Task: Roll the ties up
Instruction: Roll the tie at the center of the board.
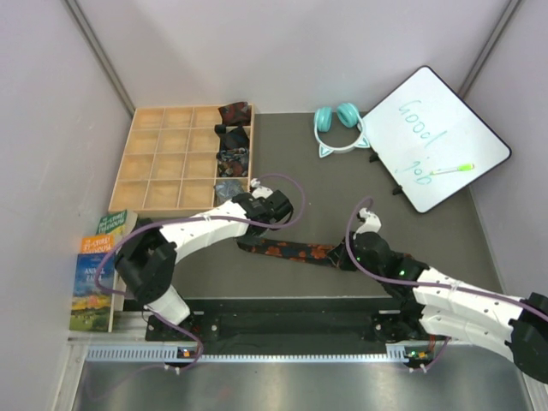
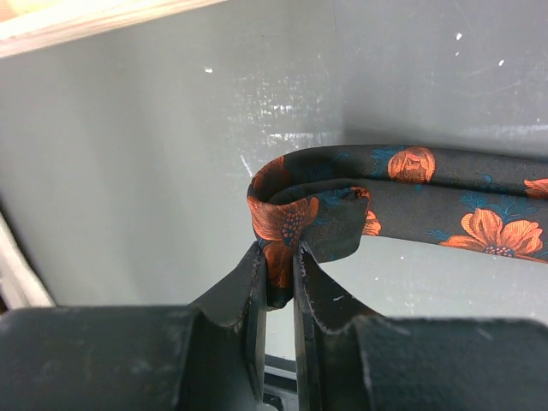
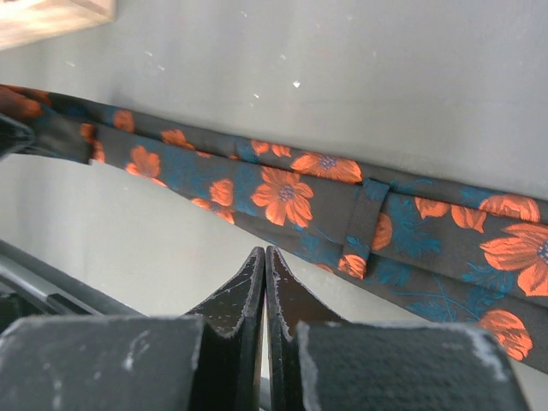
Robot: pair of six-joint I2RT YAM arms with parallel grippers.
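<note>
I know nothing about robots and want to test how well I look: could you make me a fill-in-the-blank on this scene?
The left gripper is shut on the folded end of a flowered ____. Its flowers are ____. The right gripper is shut and holds ____. The whiteboard reads Good ____.
Missing: tie; orange; nothing; job.

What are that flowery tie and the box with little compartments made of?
The tie looks like woven fabric with a faint sheen, perhaps silk or polyester. It curls softly where the left tool pinches it. The compartment box looks like pale, unfinished wood, possibly plywood, with matte, light tan, thin dividers.
</note>
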